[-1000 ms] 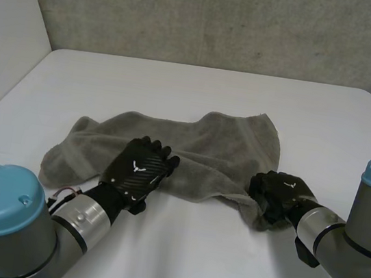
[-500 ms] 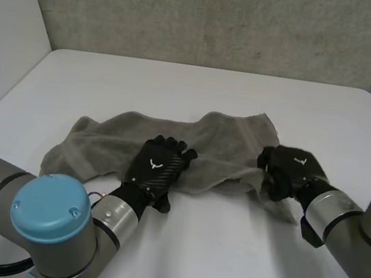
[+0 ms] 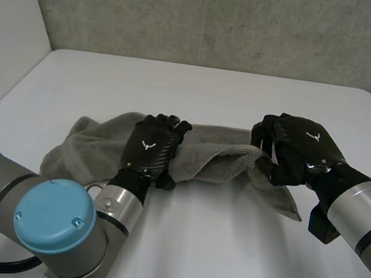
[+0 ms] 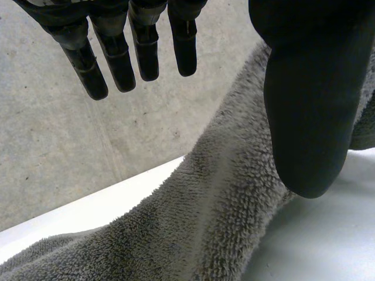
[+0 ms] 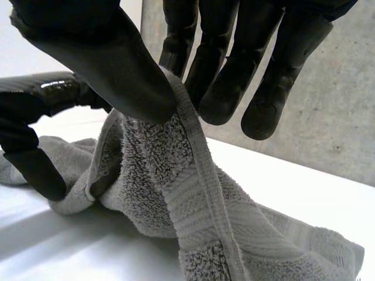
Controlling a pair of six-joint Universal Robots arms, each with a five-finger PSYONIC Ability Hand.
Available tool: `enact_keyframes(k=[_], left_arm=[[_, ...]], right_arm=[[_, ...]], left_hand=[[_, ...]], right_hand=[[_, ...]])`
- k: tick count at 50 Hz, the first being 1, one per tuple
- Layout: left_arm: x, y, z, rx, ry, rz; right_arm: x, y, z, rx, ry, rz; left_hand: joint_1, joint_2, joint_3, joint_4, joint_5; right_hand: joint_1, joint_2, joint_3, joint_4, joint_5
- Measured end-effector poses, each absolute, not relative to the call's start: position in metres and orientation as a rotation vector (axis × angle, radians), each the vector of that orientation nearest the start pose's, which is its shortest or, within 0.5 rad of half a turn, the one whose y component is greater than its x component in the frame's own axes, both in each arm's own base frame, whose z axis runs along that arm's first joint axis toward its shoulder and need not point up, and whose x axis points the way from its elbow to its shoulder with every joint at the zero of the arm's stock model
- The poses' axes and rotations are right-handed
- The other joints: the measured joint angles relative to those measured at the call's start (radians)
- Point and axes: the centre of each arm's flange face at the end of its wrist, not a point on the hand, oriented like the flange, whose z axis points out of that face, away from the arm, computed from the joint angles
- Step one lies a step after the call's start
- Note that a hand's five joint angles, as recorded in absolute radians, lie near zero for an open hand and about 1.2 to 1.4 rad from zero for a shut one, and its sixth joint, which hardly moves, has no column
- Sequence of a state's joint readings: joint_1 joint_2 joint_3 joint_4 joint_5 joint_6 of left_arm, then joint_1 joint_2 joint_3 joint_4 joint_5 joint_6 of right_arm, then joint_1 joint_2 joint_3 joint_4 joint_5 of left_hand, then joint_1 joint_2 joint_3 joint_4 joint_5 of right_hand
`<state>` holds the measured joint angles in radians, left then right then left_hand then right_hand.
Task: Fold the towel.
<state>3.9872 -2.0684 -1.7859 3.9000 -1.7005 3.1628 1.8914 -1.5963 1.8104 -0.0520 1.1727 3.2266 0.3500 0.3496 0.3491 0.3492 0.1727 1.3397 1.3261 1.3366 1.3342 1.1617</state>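
The towel lies crumpled across the middle of the white bench, running from my left side to my right; it is grey and thick-piled; its left end sits bunched on the bench, and its right end is raised off the bench in my right hand, with a flap hanging from that hand down to the bench; in the right wrist view the towel shows its hemmed edge caught between my thumb and my fingers, so the right hand is grasping the towel at that edge; my left hand is held up over the towel near its middle; its fingers are straight and released, grasping nothing, and stand clear above the pile of the towel; the thumb reaches down beside a fold, though I cannot tell whether it touches; the right wrist view also shows my left hand just beyond the raised cloth; the two hands are near but apart; a grey wall stands behind the bench.
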Motion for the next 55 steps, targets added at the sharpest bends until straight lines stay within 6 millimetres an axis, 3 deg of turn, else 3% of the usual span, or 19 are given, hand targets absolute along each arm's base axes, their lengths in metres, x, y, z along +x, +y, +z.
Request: enact_keyframes(k=[13,22,27,31,38,45,53,55], left_arm=[[-0.341,-0.198,0.135,0.763,2.405,-2.507],[-0.339,-0.213,0.137,0.621,2.334,-2.544],[-0.322,-0.237,0.145,0.422,2.243,-2.551],[-0.296,-0.267,0.156,0.259,2.145,-2.523],[-0.258,-0.297,0.167,0.196,2.034,-2.442],[-0.25,-0.287,0.175,0.325,2.015,-2.428],[-0.256,-0.261,0.165,0.561,2.109,-2.409],[-0.259,-0.256,0.163,0.603,2.133,-2.403]], right_arm=[[0.245,-0.19,0.271,-0.585,1.865,-1.583],[0.242,-0.183,0.287,-0.589,1.81,-1.615],[0.241,-0.184,0.29,-0.591,1.805,-1.631],[0.24,-0.186,0.291,-0.593,1.804,-1.644],[0.235,-0.194,0.292,-0.595,1.817,-1.688],[0.228,-0.209,0.287,-0.611,1.857,-1.728],[0.23,-0.217,0.268,-0.672,1.918,-1.691],[0.231,-0.22,0.259,-0.677,1.946,-1.66]], left_hand=[[0.024,0.025,0.026,0.024,0.028],[0.144,0.144,0.144,0.144,0.145],[0.213,0.212,0.212,0.212,0.212],[0.24,0.24,0.24,0.24,0.232],[0.248,0.247,0.247,0.246,0.246],[0.292,0.292,0.292,0.292,0.288],[0.574,0.572,0.572,0.573,0.572],[0.693,0.698,0.697,0.698,0.696]], right_hand=[[0.0,0.0,0.0,0.0,0.0],[0.0,0.0,0.0,0.0,0.0],[0.0,0.0,0.0,0.0,0.0],[0.0,0.0,0.0,0.0,0.0],[0.01,0.019,0.004,0.0,0.015],[0.01,0.019,0.004,0.0,0.015],[0.01,0.019,0.004,0.0,0.015],[-0.124,-0.116,-0.125,-0.127,-0.126]])
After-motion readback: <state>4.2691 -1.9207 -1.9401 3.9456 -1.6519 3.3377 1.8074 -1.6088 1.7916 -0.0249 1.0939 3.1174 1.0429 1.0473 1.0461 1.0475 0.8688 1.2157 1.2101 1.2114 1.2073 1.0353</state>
